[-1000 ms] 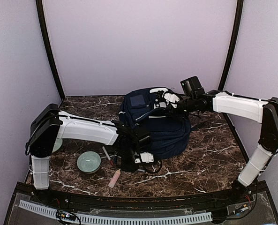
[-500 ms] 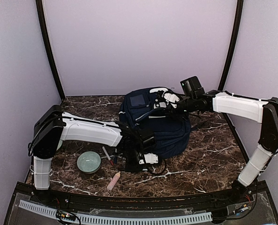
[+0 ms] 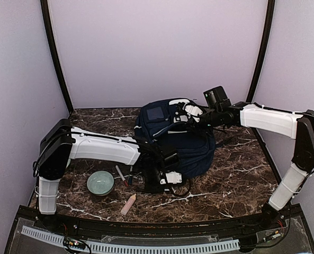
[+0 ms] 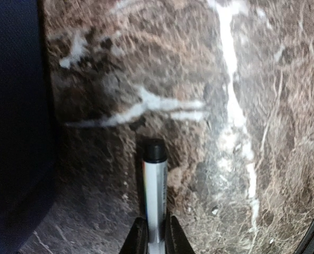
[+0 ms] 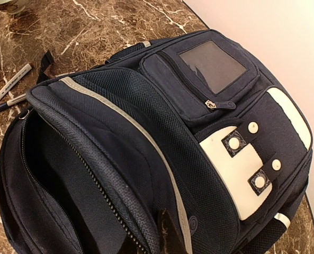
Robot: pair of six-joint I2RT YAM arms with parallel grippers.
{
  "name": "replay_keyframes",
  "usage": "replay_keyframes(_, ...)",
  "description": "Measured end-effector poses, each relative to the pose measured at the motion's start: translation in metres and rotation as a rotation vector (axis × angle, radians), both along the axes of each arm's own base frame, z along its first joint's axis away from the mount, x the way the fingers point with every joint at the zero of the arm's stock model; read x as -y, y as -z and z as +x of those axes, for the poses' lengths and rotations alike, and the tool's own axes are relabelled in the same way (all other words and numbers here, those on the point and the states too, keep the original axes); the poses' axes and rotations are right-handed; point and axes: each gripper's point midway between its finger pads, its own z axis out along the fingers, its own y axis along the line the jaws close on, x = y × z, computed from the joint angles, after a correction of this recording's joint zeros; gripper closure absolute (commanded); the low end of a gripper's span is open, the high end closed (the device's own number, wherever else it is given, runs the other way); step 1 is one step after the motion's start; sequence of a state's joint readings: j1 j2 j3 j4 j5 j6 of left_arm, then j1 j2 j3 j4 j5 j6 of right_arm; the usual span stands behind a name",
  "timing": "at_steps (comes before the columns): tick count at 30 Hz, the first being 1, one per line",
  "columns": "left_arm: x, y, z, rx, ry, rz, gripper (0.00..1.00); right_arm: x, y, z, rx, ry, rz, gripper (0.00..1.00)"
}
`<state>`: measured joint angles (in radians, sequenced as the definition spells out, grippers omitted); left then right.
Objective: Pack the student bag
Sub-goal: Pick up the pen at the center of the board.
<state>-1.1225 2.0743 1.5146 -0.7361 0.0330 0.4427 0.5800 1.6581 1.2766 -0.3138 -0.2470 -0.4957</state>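
Observation:
The student bag (image 3: 180, 140) is a navy backpack lying at the back middle of the table, its main compartment unzipped. My right gripper (image 3: 187, 118) is shut on the flap's zipper edge and holds it up; in the right wrist view the fingers (image 5: 170, 235) pinch the rim of the student bag (image 5: 209, 106). My left gripper (image 3: 162, 182) is low over the table just in front of the bag. It is shut (image 4: 155, 235) on a white marker with a black cap (image 4: 154, 180). Navy fabric of the student bag (image 4: 14, 132) lies to its left.
A pale green bowl (image 3: 100, 182) and a pink tube (image 3: 129, 203) lie at the front left. Loose markers (image 3: 120, 174) lie beside the bag and also show in the right wrist view (image 5: 11, 79). Another bowl (image 5: 8, 4) sits further left.
My left arm has moved right to the marker and just closed on it, closer to the bag's front edge. My right arm and the bag flap have not moved.

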Motion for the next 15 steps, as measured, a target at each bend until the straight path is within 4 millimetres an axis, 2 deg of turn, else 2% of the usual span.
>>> replay_keyframes(3, 0.020, -0.015, 0.003, 0.037, 0.015, -0.045, 0.94, 0.000, 0.000, 0.000, 0.000, 0.000, -0.001, 1.00)
replay_keyframes(9, 0.077, -0.076, 0.003, 0.151, 0.087, -0.207, 0.97, 0.000, 0.000, 0.000, -0.002, 0.000, 0.000, 1.00)
replay_keyframes(12, 0.093, -0.100, 0.007, 0.239, 0.115, -0.274, 0.97, 0.000, 0.000, 0.000, -0.003, 0.000, 0.000, 1.00)
replay_keyframes(15, 0.104, -0.121, 0.022, 0.370, 0.129, -0.328, 0.99, 0.000, 0.001, -0.001, -0.006, -0.002, 0.000, 1.00)
